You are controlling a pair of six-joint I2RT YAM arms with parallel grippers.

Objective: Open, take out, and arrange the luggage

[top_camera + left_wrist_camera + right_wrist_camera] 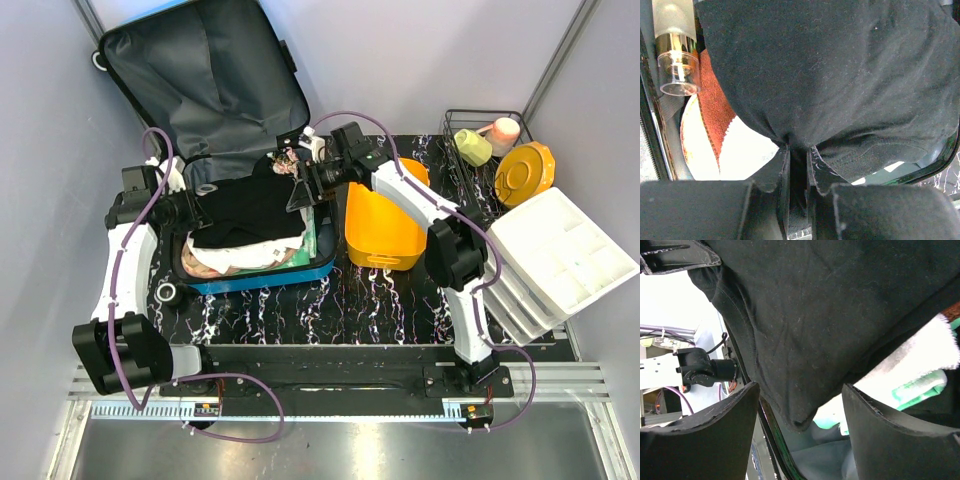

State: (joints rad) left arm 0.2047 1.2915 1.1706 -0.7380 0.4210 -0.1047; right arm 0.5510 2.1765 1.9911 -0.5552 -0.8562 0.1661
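The blue luggage (262, 279) lies open on the table, its grey-lined lid (200, 80) leaning up at the back left. A black garment (250, 205) lies on top of the clothes inside. My left gripper (200, 213) is shut on the garment's left edge; the left wrist view shows the cloth (830, 65) pinched between the closed fingers (799, 150). My right gripper (300, 185) is open at the garment's right corner. In the right wrist view that corner (830, 315) hangs between the spread fingers (800, 395) without being pinched.
An orange basket (382, 225) stands just right of the luggage. A wire rack (480, 150) with cups and an orange plate (525, 172) is at the back right, with white compartment trays (560, 255) in front of it. A clear-capped bottle (675, 50) and towels (715, 125) lie under the garment.
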